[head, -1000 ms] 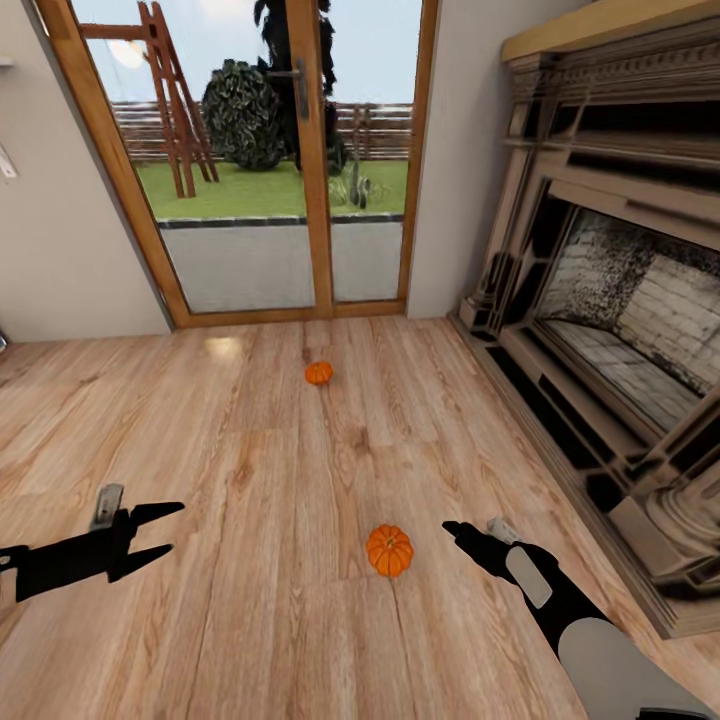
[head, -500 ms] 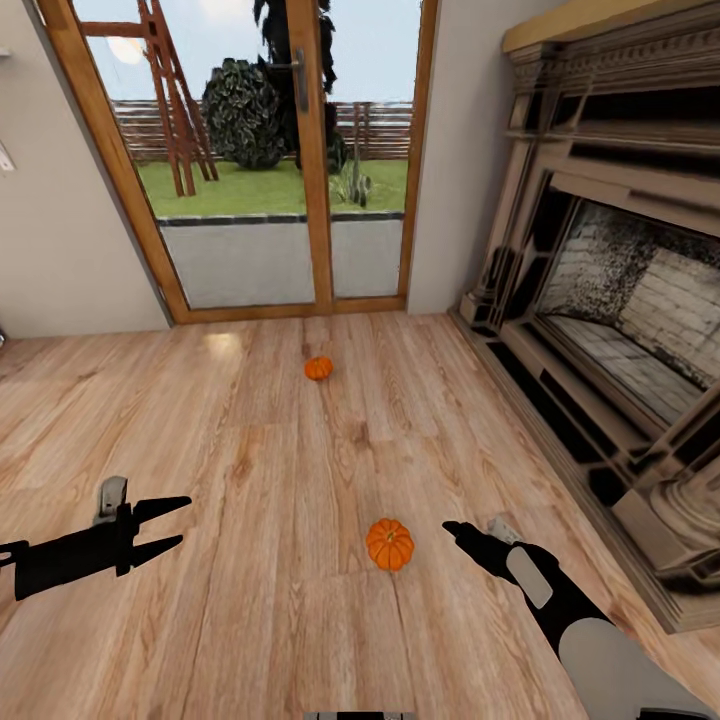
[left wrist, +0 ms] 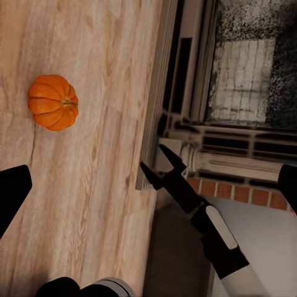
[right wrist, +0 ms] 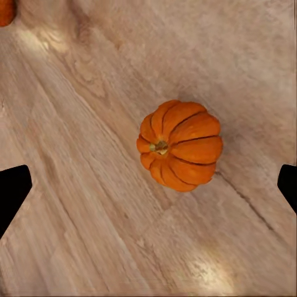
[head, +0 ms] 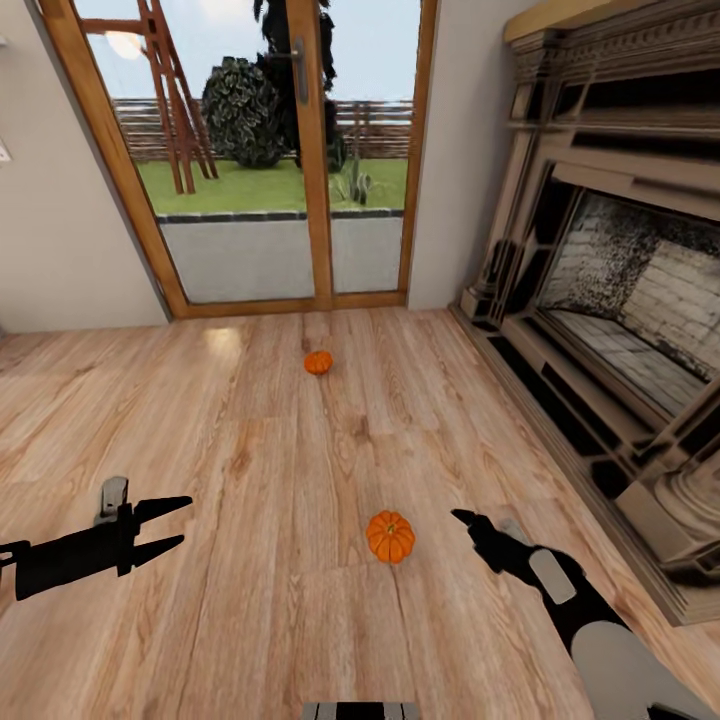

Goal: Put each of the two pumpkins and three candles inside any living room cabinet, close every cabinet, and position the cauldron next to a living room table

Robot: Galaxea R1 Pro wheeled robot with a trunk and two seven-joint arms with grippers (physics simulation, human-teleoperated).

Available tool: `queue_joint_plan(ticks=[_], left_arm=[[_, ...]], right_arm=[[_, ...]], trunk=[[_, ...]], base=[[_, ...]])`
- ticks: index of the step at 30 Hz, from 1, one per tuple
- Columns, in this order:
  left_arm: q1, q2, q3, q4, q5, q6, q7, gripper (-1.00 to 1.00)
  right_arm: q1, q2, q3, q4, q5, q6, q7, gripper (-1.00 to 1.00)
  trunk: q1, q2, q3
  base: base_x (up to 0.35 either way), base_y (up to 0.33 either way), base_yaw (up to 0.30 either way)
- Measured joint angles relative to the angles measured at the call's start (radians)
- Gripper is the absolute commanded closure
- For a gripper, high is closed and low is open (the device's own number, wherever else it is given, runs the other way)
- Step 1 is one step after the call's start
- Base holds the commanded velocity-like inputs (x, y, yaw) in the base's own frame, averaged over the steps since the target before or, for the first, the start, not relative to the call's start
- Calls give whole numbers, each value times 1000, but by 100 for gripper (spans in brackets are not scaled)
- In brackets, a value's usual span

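Observation:
Two orange pumpkins lie on the wooden floor. The near pumpkin (head: 390, 536) sits between my arms, and the right wrist view looks straight down on it (right wrist: 180, 145); it also shows in the left wrist view (left wrist: 54, 102). The far pumpkin (head: 318, 362) rests closer to the glass door. My right gripper (head: 466, 520) is open just to the right of the near pumpkin, not touching it. My left gripper (head: 185, 520) is open and empty, well off to the pumpkin's left. The candles, cabinet and cauldron are out of view.
A large stone fireplace (head: 620, 300) with a raised hearth edge runs along the right side. Wood-framed glass doors (head: 270, 170) close off the far wall. Open floor lies between the two pumpkins.
The head camera has shifted a little, moving the whole scene up. My right gripper has moved slightly to the right. Both pumpkins lie where they were.

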Motion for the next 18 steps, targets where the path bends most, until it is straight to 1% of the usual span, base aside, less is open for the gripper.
queue_joint_plan(ticks=[1,2,5,7,11,13,15,18], left_arm=[[0,0,0,-1,0,0,0,-100],[0,-1,-1,0,0,0,0,-100],[0,-4,-1,0,0,0,0,-100],[0,-4,-1,0,0,0,0,-100],[0,-5,-1,0,0,0,0,-100],[0,-5,-1,-1,0,0,0,-100],[0,-5,-1,-1,0,0,0,-100],[0,-5,-1,-1,0,0,0,-100]], right_arm=[[0,-1,-20,2,1,7,4,-100],[0,-9,-38,3,1,14,11,-100],[-1,-41,-53,5,-3,20,18,-100],[-1,-51,-56,6,-4,21,20,-100],[-2,-56,-57,5,-4,23,24,-100],[-3,-56,-57,4,-4,24,42,-100],[-3,-56,-58,4,-4,25,75,-100],[-4,-53,-57,3,-3,24,96,-100]], trunk=[[4,-7,-3],[8,-14,-6],[19,-35,-16],[23,-41,-23],[25,-42,-38],[26,-42,-46],[26,-43,-54],[28,-44,-65]], base=[[0,0,0],[0,0,0],[0,0,0],[0,0,0],[0,0,0],[0,0,0],[0,0,0],[0,0,0]])
